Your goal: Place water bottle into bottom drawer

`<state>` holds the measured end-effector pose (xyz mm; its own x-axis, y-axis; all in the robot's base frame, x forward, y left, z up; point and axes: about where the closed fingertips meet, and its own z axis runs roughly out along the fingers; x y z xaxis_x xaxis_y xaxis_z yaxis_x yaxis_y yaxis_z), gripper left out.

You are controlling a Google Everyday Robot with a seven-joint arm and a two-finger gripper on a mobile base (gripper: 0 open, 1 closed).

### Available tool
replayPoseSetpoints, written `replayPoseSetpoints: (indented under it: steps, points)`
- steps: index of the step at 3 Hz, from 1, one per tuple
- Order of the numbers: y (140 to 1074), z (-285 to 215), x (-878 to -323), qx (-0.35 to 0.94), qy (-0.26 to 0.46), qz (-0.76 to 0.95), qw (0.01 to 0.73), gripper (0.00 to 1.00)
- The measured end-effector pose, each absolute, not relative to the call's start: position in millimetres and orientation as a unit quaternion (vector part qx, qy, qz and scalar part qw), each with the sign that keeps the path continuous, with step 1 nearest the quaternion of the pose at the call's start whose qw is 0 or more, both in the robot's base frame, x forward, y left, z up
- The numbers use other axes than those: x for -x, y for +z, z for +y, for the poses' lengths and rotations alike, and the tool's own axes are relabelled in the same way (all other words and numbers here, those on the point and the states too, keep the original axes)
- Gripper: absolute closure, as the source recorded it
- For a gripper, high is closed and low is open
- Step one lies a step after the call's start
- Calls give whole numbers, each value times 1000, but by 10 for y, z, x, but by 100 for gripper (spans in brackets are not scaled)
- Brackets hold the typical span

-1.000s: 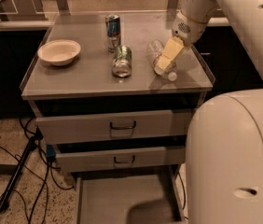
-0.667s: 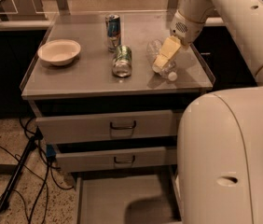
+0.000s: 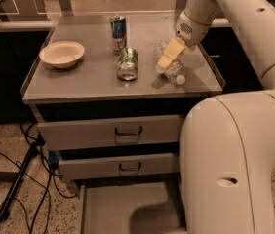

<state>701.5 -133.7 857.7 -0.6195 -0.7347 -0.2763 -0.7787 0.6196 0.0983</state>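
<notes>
Arm (image 3: 235,165) housing, cream-white, fills the right foreground. It now reaches a little further left than a second ago and hides more of the drawer fronts' right ends. The grey cabinet top (image 3: 79,84) has a low raised rim.

The bottom drawer (image 3: 113,208) is pulled out, with its plain grey floor showing at the lower edge and a dark shadow lying across its right part. Above it, the top drawer (image 3: 98,133) and middle drawer (image 3: 93,168) sit slightly out, each with a dark bar handle.

A pale bowl (image 3: 62,54) stands on the left of the top. The blue-and-silver can (image 3: 118,27) stands upright near the back. Just in front of it the green-and-silver can (image 3: 127,63) lies on its side. The print on both cans is too blurred to read.

The gripper (image 3: 169,57), pale yellow, is low over the right side of the top, against the water bottle (image 3: 175,71). It has edged slightly left since the earlier frames. It is not gripping the bottle.

The bottle lies where it was, on its side near the right front corner, with its white cap (image 3: 180,80) pointing forward. No marks on its label can be read.
</notes>
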Motion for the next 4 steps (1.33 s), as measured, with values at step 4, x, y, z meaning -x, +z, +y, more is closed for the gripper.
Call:
replayPoseSetpoints:
  steps: [4]
  points:
    - [8333,-1153,-7173,422,120,894,88,0]
